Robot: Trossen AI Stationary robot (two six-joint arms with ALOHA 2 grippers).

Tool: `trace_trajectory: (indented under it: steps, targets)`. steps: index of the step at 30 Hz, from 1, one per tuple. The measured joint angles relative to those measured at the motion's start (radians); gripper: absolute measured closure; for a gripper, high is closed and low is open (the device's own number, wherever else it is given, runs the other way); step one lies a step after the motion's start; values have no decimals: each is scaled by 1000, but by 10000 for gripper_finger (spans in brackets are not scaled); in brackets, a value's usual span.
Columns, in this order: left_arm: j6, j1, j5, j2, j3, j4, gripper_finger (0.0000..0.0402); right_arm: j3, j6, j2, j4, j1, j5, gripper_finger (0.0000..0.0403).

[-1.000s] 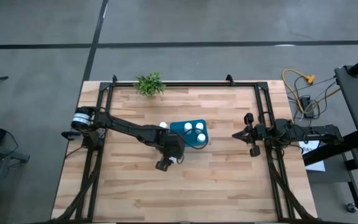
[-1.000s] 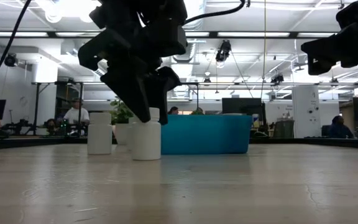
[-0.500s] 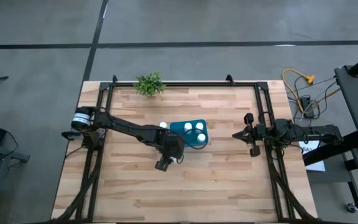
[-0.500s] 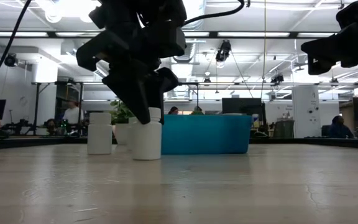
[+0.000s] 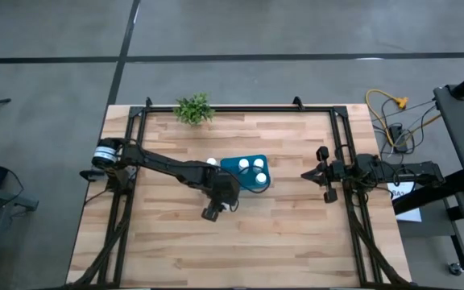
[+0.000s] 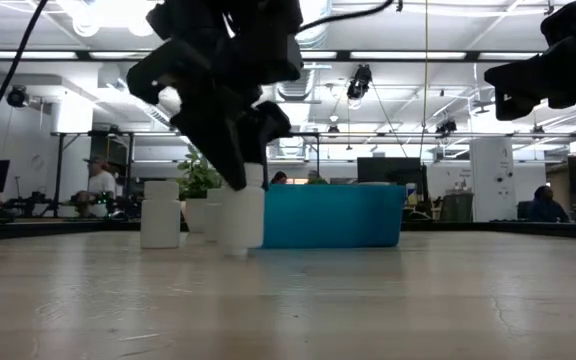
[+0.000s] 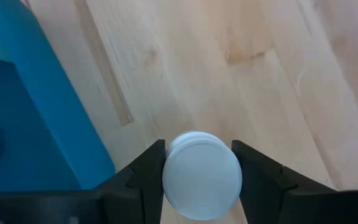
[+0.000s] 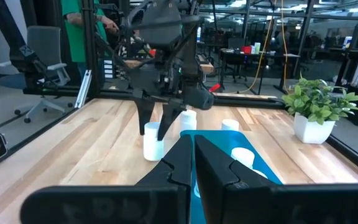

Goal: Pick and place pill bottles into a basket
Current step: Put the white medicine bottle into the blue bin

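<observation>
My left gripper [image 5: 229, 205] is shut on a small white pill bottle [image 6: 240, 215] just in front of the teal-blue basket [image 5: 248, 184], near the table's middle. Three white bottles [image 5: 258, 164] stand inside the basket. Another bottle [image 6: 160, 213] stands on its base on the table, and one [image 5: 212, 162] stands by the basket's left side. My right gripper [image 5: 306, 175] waits shut and level at the table's right edge, touching nothing. My left gripper pinches the bottle's capped top end [image 7: 202, 163] between its two fingers [image 7: 149, 177], one on each side. The fingers slant down from above and from the table's left. The bottle hangs nearly upright below them, its base [image 6: 238, 248] looking just clear of the table.
A small green plant [image 5: 193, 109] in a white pot stands at the far edge. Black frame rails [image 5: 345, 145] run along the table's left, right and far sides. Bare wood lies toward the near edge. People move in the room beyond the table.
The held bottle has come up a little from the table and shifted slightly toward the basket. My left arm has otherwise kept its place.
</observation>
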Motion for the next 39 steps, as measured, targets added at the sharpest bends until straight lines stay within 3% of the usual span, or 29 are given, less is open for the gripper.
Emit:
trace_trajectory:
  steps: [9, 15, 21, 31, 39]
  targets:
    - [31, 0, -5, -50, 74, -47, 259, 0, 1, 0, 0, 0, 0, 394]
    - [91, 9, -133, -132, 87, -61, 259, 0, 4, 0, 1, 0, 0, 394]
    - [139, 36, -188, -180, 83, -7, 259, 0, -2, 0, -1, 0, 0, 394]
    - [211, 123, -179, -127, 73, 63, 259, 0, 4, 0, -1, 0, -2, 394]
    - [226, 165, -100, -104, 74, 123, 259, 0, 4, 0, -1, 0, 0, 394]
